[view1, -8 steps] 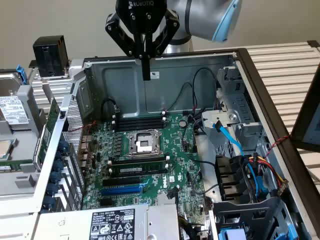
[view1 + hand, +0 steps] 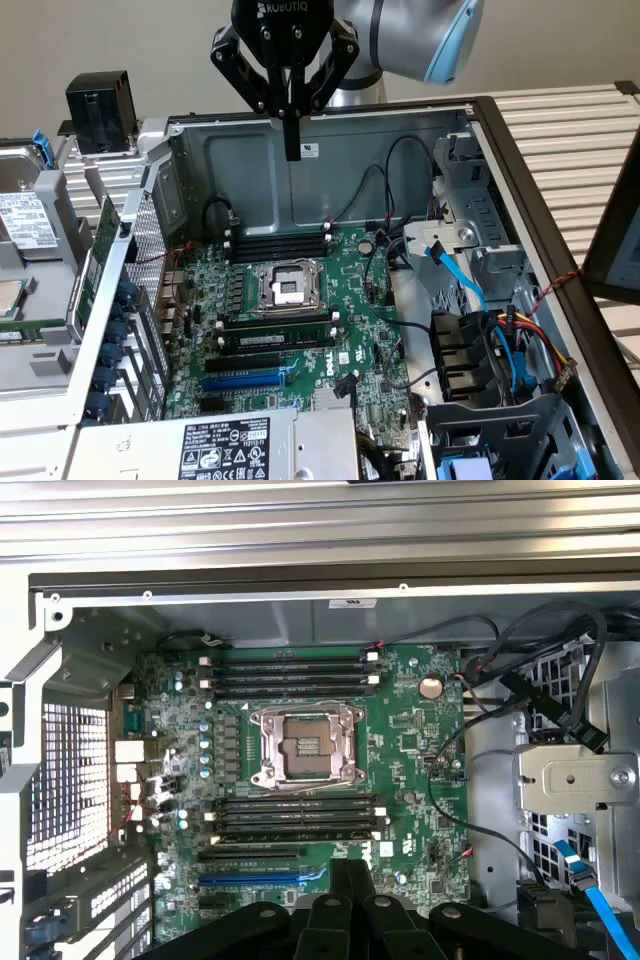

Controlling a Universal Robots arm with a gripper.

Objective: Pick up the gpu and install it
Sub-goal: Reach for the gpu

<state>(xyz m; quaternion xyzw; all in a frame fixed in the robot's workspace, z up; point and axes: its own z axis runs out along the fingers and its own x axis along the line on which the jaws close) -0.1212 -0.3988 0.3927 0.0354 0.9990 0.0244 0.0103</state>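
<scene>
My gripper (image 2: 292,150) hangs above the back wall of the open computer case (image 2: 330,170), shut, with nothing between its fingers. In the wrist view its black fingers (image 2: 350,880) sit pressed together over the lower edge of the green motherboard (image 2: 400,740). A thin green card (image 2: 105,235), seemingly the gpu, stands on edge just outside the case's wall on the exterior view's left, well away from the gripper. The long blue expansion slot (image 2: 245,380) (image 2: 262,877) on the motherboard (image 2: 350,310) has nothing in it.
The silver processor socket (image 2: 285,285) and black memory sticks (image 2: 280,240) sit mid-board. Drive cages and blue, red and black cables (image 2: 490,330) crowd the exterior view's right. A power supply (image 2: 230,445) lies in front. A black box (image 2: 100,97) stands at the far left.
</scene>
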